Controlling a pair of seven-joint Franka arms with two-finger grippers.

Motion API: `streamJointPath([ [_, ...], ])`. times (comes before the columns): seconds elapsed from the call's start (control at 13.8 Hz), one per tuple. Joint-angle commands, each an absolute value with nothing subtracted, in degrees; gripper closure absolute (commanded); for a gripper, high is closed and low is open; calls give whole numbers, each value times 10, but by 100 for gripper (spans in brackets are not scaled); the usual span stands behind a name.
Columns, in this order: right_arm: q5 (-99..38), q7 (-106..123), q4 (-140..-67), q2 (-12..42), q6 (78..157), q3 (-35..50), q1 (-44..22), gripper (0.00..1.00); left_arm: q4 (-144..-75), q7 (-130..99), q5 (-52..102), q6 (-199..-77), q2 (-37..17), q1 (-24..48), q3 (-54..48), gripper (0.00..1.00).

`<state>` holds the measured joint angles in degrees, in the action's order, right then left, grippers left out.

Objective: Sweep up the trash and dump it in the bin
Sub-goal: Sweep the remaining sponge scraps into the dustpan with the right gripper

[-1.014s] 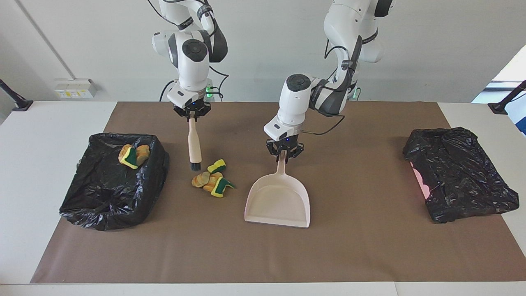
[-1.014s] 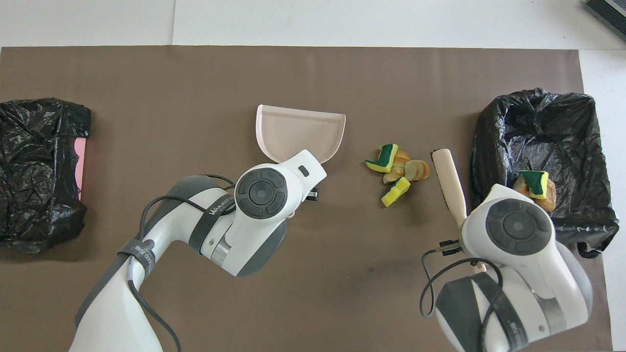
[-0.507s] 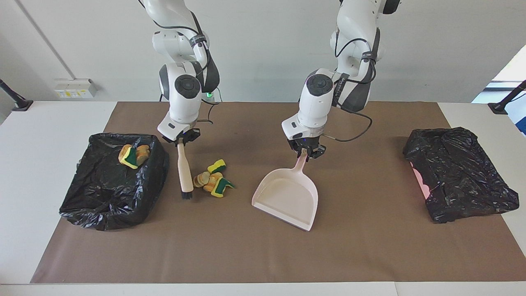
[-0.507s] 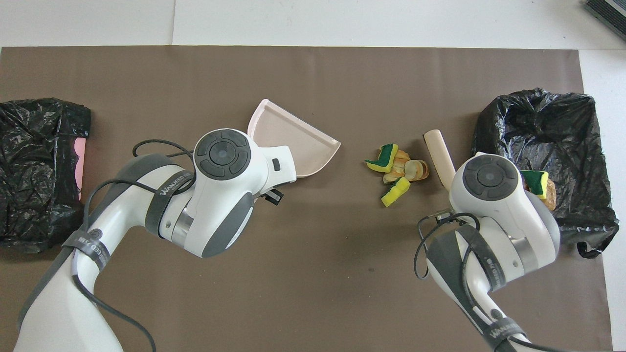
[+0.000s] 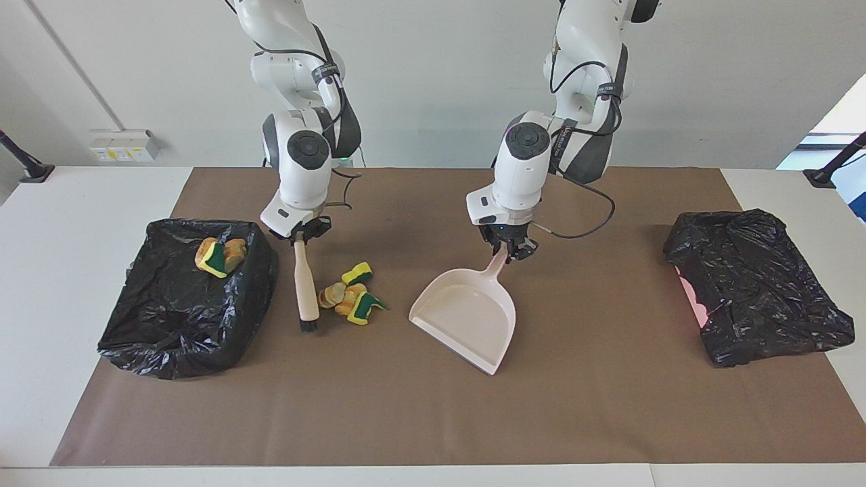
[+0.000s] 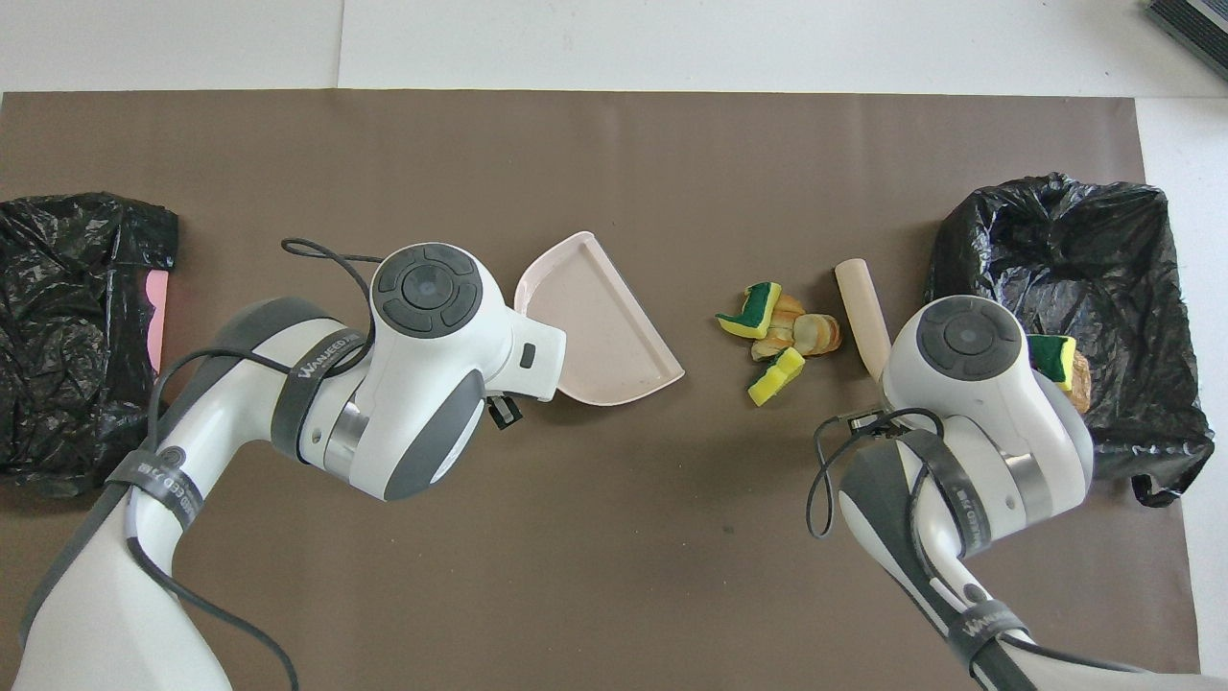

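Several small yellow, green and tan trash chunks (image 5: 348, 294) lie in a pile on the brown mat; the pile also shows in the overhead view (image 6: 779, 331). Two or three more chunks (image 5: 220, 256) lie in the black-lined bin (image 5: 183, 311). My right gripper (image 5: 298, 233) is shut on the handle of the beige brush (image 5: 306, 287), whose black bristles point down between the pile and the bin. My left gripper (image 5: 507, 251) is shut on the handle of the pale pink dustpan (image 5: 463, 318), whose open mouth is turned toward the pile.
A second black bag (image 5: 754, 284) with something pink under it lies at the left arm's end of the table. The brown mat (image 5: 433, 419) covers the middle of the white table. The bin (image 6: 1074, 259) is at the right arm's end.
The left gripper has swung the dustpan round so that its mouth faces the pile. The right gripper has carried the brush down to the pile's bin side. The trash has not moved.
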<state>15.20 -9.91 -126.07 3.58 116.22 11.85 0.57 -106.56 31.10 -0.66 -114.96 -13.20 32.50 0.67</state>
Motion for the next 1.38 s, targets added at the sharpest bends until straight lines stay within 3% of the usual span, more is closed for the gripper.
streamJointPath([
  [0.0,122,-121,-1280,26,1170,126,19,100,-1095,342,-7,-1158,-113,333,6,100],
  [0.58,28,-133,-1270,69,1176,128,-57,100,-1141,426,-16,-1202,-100,339,8,100],
  [1.01,-129,-143,-1224,89,1192,130,-138,100,-1164,425,-20,-1217,-90,357,9,100],
  [1.3,-160,-148,-1189,97,1193,130,-192,100,-1166,424,-20,-1223,-88,358,8,100],
])
